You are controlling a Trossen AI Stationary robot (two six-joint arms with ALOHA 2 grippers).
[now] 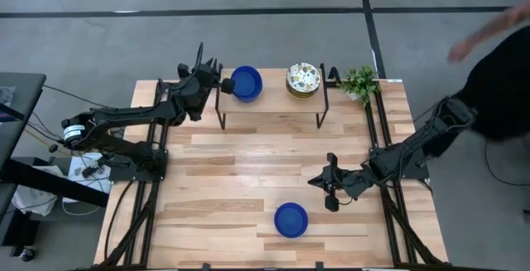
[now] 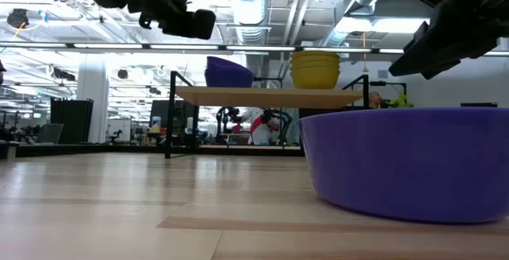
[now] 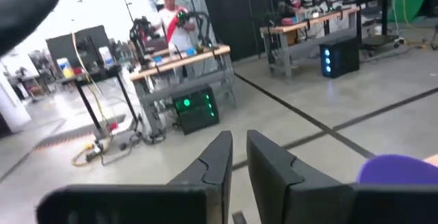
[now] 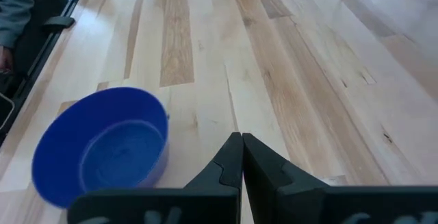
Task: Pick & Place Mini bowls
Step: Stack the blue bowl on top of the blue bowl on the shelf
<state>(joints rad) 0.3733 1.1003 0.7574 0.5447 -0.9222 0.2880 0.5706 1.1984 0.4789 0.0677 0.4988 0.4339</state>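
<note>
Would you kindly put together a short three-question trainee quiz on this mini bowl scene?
1. True or false: the right gripper is shut and holds nothing.
2. Where does the lone blue bowl sit? A) on the shelf B) on the table near the front edge
3. Fill in: on the shelf, beside the blue bowl stack, stands a stack of ____ bowls.

Key: 1 true; 2 B; 3 patterned.

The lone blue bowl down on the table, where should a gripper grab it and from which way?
Probably the rim of the blue bowl, from above: it sits upright and open, so one finger can go inside the thin wall and one outside. The right gripper is nearest.
</note>
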